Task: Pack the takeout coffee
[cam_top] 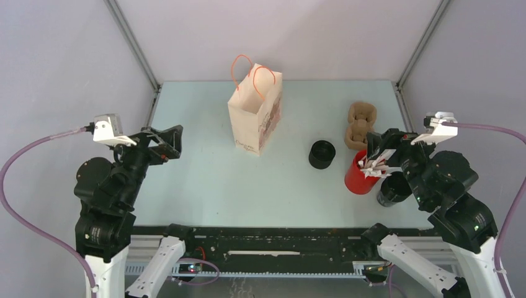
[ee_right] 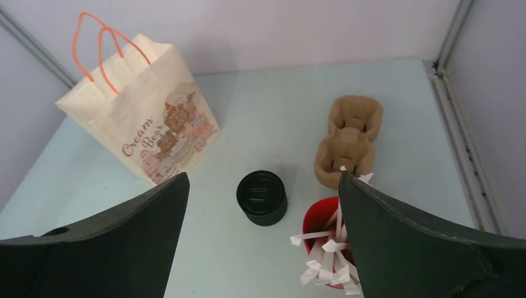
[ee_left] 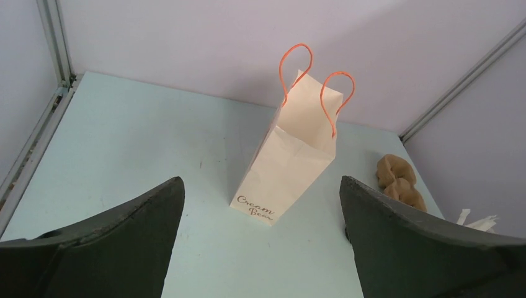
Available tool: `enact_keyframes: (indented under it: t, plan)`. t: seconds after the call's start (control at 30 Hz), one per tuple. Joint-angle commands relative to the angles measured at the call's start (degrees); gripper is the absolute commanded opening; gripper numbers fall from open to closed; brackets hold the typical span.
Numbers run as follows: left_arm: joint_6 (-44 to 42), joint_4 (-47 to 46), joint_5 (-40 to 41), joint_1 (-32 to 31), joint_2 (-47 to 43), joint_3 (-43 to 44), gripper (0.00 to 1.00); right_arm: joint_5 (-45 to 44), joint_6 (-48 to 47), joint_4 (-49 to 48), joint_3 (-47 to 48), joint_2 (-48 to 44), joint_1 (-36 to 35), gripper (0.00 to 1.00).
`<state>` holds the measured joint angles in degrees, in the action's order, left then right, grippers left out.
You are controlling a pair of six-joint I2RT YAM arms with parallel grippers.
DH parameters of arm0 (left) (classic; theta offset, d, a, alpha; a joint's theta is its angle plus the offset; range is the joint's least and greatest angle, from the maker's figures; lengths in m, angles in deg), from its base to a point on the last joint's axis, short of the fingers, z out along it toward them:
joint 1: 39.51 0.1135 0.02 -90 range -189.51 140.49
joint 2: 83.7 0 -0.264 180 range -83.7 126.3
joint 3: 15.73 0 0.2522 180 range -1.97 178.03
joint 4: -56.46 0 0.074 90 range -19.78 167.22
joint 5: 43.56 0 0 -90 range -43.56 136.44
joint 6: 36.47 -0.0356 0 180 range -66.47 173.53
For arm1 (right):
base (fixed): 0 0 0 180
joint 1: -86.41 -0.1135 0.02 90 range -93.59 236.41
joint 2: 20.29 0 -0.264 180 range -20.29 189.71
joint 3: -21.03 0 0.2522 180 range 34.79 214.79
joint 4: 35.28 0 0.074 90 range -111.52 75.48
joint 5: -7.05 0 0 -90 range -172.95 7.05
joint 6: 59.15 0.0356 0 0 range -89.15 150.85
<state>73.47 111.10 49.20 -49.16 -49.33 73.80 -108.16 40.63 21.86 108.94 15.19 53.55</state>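
Black ribbed stack of takeout cup lids: short and round, upright on the matte mint table (cam_top: 205, 180). It sits mid-table between the paper bag (ee_right: 142, 118) and the red cup (ee_right: 322, 223), touching neither.

- Bag: cream paper, orange cord handles, "Cream Bear" print with bears on the broad face. Upright, mouth open, crisp side folds.
- Red cup: smooth wall, packed with white paper-wrapped sticks (ee_right: 325, 261).
- Cup carrier (ee_right: 348, 139): brown moulded pulp, rough, two round wells, behind the red cup near the right rail.
- Dark cylinder (cam_top: 392, 189) just right of the red cup, half hidden under the right arm. Can't tell what it is.

Left gripper (cam_top: 175, 141): jaws spread wide, empty, over the table's left side, facing the bag. Right gripper (cam_top: 379, 148): jaws spread wide, empty, above the red cup.
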Motion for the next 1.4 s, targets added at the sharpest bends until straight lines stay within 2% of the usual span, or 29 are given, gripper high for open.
enact_keyframes:
  t: [0.0, 0.2, 0.4, 0.5, 0.63, 0.77, 0.87, 1.0, 1.1, 1.23, 1.37]
  plan:
    - [2.12, -3.54, -2.29, 1.25, -0.31, -1.15, 1.00, -5.32, 1.84, 1.41, 0.69, 1.76, 0.92, 0.99]
    - [2.28, 0.18, 1.61, 1.70, 1.72, -1.42, 1.00, -11.69, 8.47, 7.63, 0.80, 5.37, 1.22, 0.99]
    - [-0.80, 4.79, 3.18, 1.91, 5.23, -2.24, 1.00, -10.41, 8.51, 10.40, -2.57, 7.75, 3.03, 1.00]
    - [-2.45, 3.23, 0.14, 1.99, 5.24, -4.83, 1.00, -4.12, 9.52, 9.72, -4.60, 7.66, 10.94, 0.99]
    - [-5.36, -0.80, -4.70, 2.03, 3.75, -7.57, 1.00, 6.99, 11.88, 9.98, -7.37, 6.57, 31.70, 0.95]
    - [-6.44, -4.81, -6.08, 1.83, 2.44, -9.02, 1.00, 2.50, 14.95, 9.29, -8.32, 6.50, 38.51, 0.94]
    - [-7.24, -5.66, 0.05, -3.90, 4.10, -8.17, 1.00, -3.67, 13.93, 8.66, -8.35, 8.00, 40.85, 0.94]
    - [-8.00, -6.44, 2.52, -11.19, 5.02, -7.50, 1.00, -7.33, 12.79, 9.16, -8.24, 9.85, 43.27, 0.94]
    - [-8.26, -8.41, 6.28, -17.32, 2.48, -9.67, 1.00, -3.14, 14.85, 11.05, -7.81, 11.34, 48.41, 0.93]
    - [-9.09, -9.07, 13.51, -24.54, -1.59, -12.31, 1.00, 7.31, 18.41, 15.20, -7.87, 13.62, 56.20, 0.85]
    - [-10.34, -7.17, 29.38, -31.62, -3.60, -13.90, 1.00, 9.35, 17.12, 16.93, -10.99, 13.15, 59.46, 0.79]
